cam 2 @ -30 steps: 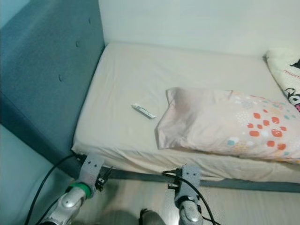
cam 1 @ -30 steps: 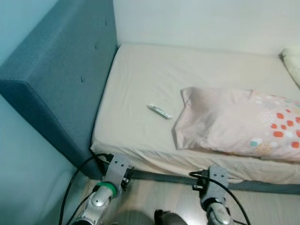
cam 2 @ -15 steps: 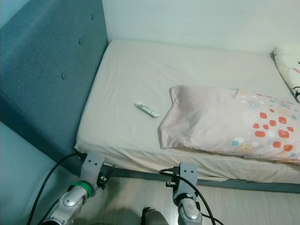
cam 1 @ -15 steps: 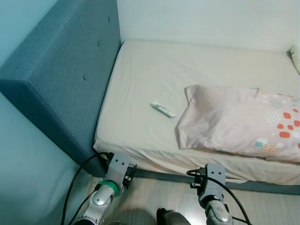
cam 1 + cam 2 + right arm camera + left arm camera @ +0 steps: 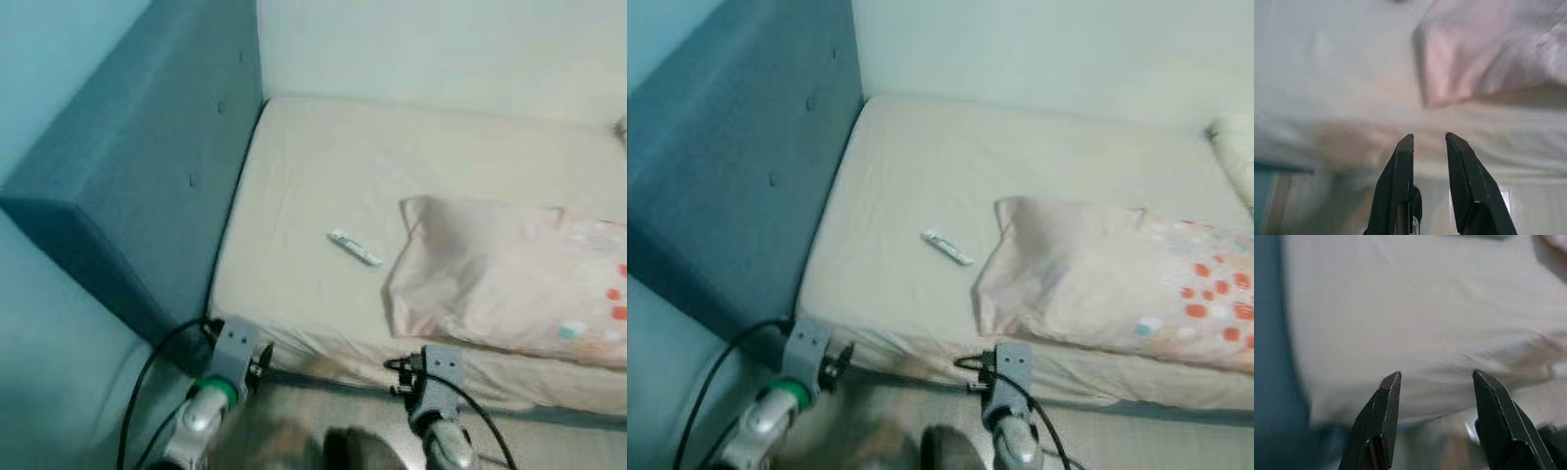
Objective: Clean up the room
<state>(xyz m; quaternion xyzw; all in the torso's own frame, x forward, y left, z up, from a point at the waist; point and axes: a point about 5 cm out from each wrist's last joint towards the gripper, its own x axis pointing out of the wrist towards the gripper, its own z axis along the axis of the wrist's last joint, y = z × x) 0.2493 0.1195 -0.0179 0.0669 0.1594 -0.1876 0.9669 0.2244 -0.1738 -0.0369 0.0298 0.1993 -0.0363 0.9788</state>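
Note:
A small white tube-like item (image 5: 355, 248) lies on the cream sheet of the bed (image 5: 323, 162), just left of a pink pillow (image 5: 500, 284) with coloured spots. Both arms hang low at the bed's front edge. My left gripper (image 5: 1435, 377) is open, its fingers wide apart over the sheet's edge with nothing between them. My right gripper (image 5: 1427, 136) has a narrow gap between its fingers, also with nothing in it, and faces the pillow's corner (image 5: 1484, 54).
A tall blue padded headboard (image 5: 147, 166) runs along the bed's left side. A white wall stands behind the bed. A second pillow (image 5: 1234, 147) peeks in at the far right. A black cable (image 5: 147, 382) loops by my left arm over the wooden floor.
The whole picture has shifted and blurred, so the camera has moved. The tube and pillow lie where they were, and both arms stay low.

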